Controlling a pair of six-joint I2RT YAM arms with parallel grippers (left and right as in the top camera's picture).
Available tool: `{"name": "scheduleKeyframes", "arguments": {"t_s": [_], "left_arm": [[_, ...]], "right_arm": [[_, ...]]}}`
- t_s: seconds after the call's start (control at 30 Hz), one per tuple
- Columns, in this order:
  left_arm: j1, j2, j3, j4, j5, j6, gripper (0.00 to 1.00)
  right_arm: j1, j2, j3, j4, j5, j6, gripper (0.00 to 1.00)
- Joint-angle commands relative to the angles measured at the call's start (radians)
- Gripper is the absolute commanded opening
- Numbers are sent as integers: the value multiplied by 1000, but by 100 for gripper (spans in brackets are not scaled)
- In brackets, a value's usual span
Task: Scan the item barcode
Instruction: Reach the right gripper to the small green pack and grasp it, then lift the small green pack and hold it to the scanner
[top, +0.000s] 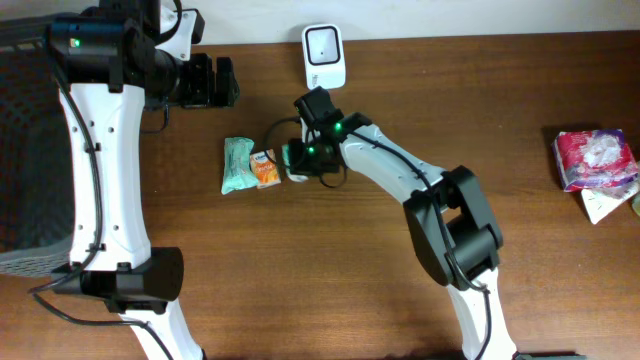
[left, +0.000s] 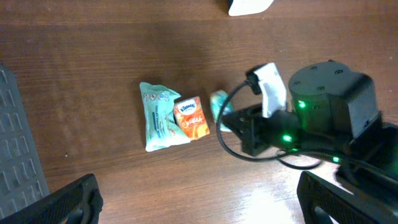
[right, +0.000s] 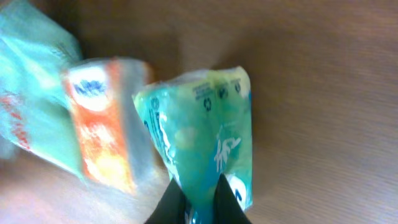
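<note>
Overhead and wrist views of the bench. The right gripper (right: 200, 204) is pressed together on the lower end of a small teal packet (right: 205, 130), its two dark fingertips (right: 176, 202) pinching the crinkled film from either side. In the overhead view this pinch sits left of the table's centre, with the right arm reaching in from the lower right. Whether the small teal packet is lifted or rests on the wood cannot be told. Just beside it, on the left of the overhead view, lies an orange packet (top: 265, 170), and touching that in turn is a larger teal packet (top: 236, 165). Both lie flat on the brown wooden table (top: 400, 300). The white scanner (top: 325, 55) stands at the far edge of the table, beyond the right gripper and apart from the pinched packet. The left gripper (top: 215, 82) hangs near the far-left corner with jaws spread wide and holding nothing, its camera looking down on the three packets. At the far right edge lie a pink packet (top: 594, 158) and a white wrapper (top: 600, 205), well apart from the rest
</note>
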Motion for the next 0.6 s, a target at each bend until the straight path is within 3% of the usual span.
{"name": "scheduleKeyframes", "arguments": {"t_s": [0.0, 0.17, 0.33, 0.37, 0.43, 0.5, 0.57], "left_arm": [[6, 6, -1, 1, 0, -3, 99], [6, 6, -1, 1, 0, -3, 99], [6, 6, -1, 1, 0, -3, 99], [6, 6, -1, 1, 0, -3, 99], [6, 6, -1, 1, 0, -3, 99], [5, 6, -1, 1, 0, -3, 99], [6, 6, -1, 1, 0, -3, 99]], "right_arm": [[-61, -103, 38, -186, 230, -17, 4], [-97, -123, 36, -479, 568, 107, 4], [-67, -114, -67, -441, 553, 116, 5], [-60, -112, -93, -418, 539, 116, 19], [-52, -112, -112, -414, 516, 115, 89], [-54, -114, -95, -433, 499, 114, 99], [-69, -115, -19, -508, 496, 111, 99]]}}
